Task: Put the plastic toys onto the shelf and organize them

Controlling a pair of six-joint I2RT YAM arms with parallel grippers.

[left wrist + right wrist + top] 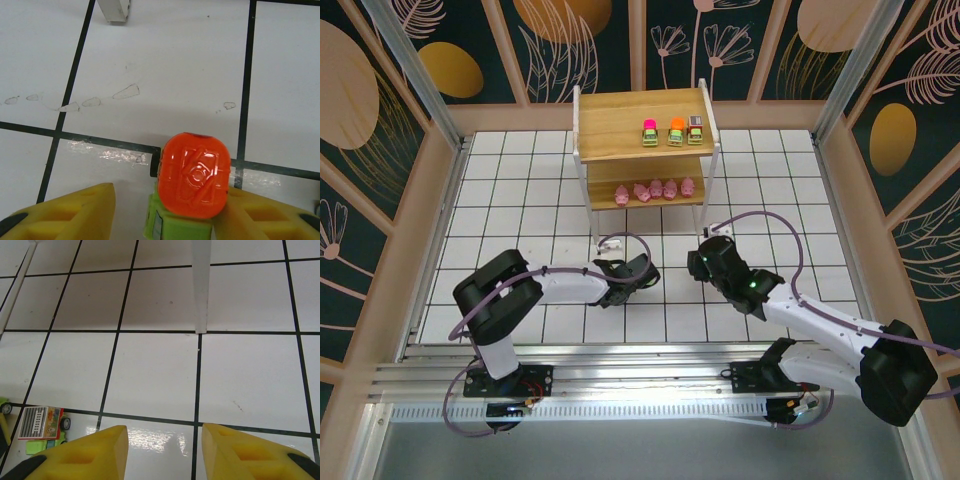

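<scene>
orange caps the green blocky toy (194, 176) standing on the white gridded table (175, 60) inside the left gripper (167, 207). its jaws straddle the toy, wide apart and not clamped. the yellow finger (75, 212) at the left of the wrist view sits clear of the toy with bare table between, while the other finger (265, 212) looks to be touching or just beside its green body.

judged from this, the step in hand is picking up this toy. to do it well, centre the toy between the pads before squeezing, so the closing finger doesn't shove it sideways or tip it. grip the green body low rather than the rounded cap, which could slip. then lift straight up before carrying it toward the shelf (620, 118), whose white leg (114, 10) stands close ahead.

the shelf's top tier holds three green toys capped magenta (648, 133), orange (675, 132) and grey (697, 131), in a row toward its right side. bare board lies left of them, a fair place to extend the row. five pink pigs (655, 188) line the lower tier.

further right, a grey-striped toy (42, 426) sits on the table near the right gripper (164, 432), whose jaws are spread and hold nothing.
</scene>
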